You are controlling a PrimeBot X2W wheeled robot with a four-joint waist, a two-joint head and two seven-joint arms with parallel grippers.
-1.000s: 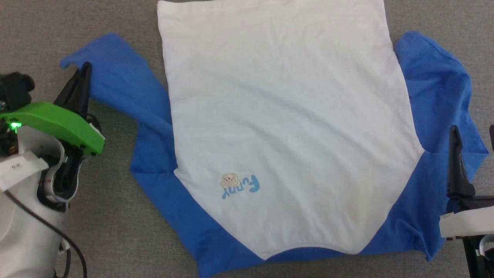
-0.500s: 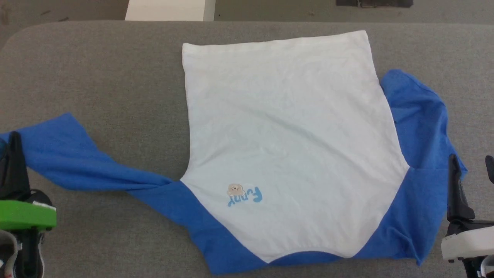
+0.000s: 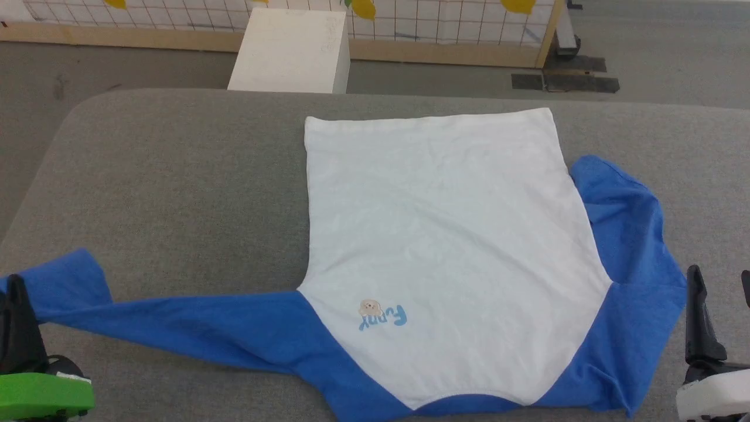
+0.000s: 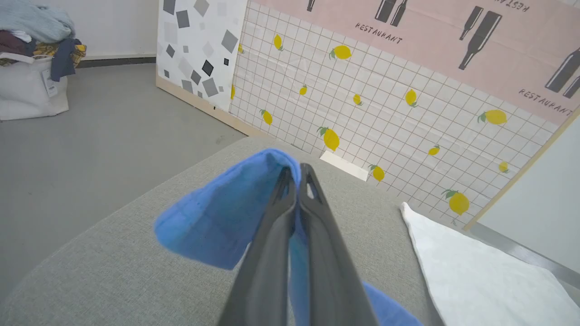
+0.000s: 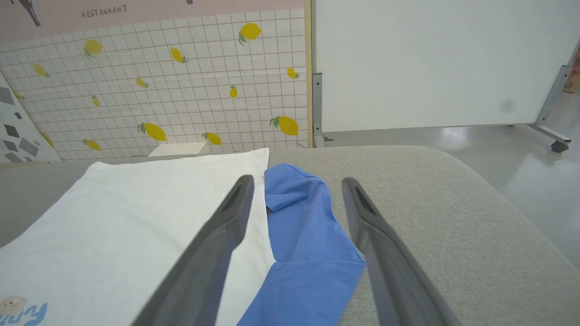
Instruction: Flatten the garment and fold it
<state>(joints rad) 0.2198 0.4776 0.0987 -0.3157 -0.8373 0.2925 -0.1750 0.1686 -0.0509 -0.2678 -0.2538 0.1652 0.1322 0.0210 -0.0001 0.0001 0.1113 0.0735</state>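
Left gripper clamped on the garment's sleeve, which now lies drawn out straighter than before; right gripper spread, holding nothing.

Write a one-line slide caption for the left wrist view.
Left arm's jaws shut on the blue shirt sleeve over the grey table; lemon-print wall behind.

- garment: near blue shoulder cut off at the frame's bottom.
- right gripper, beside garment: outer finger half out of frame.
- left gripper covers part of garment's sleeve end.
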